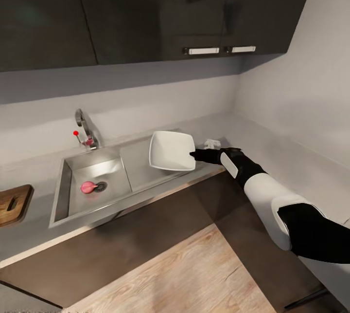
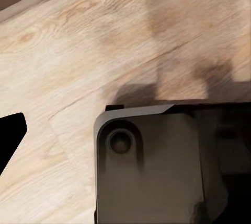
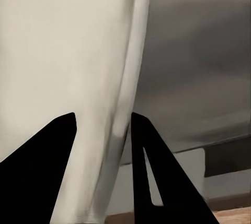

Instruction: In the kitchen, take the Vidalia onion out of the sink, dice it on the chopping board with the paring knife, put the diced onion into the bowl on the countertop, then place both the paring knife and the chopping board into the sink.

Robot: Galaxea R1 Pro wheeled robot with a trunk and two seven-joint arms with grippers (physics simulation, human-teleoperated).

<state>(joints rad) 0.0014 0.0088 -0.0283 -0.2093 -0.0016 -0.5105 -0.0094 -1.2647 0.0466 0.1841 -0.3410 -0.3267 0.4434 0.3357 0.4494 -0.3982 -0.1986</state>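
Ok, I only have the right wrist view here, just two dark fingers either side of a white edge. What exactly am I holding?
Observer: The bowl. The right gripper pinches its rim, and the bowl is tilted up over the sink's drainboard.
Operator: Where's the onion?
Observer: The Vidalia onion lies in the basin of the sink, right beside the drain.
Operator: And the chopping board?
Observer: The chopping board lies on the countertop on the far side of the sink from the bowl, cut off by the head view's edge.
Operator: What's my left arm looking at?
Observer: Its wrist camera faces the wooden floor and a grey part of the robot's base.
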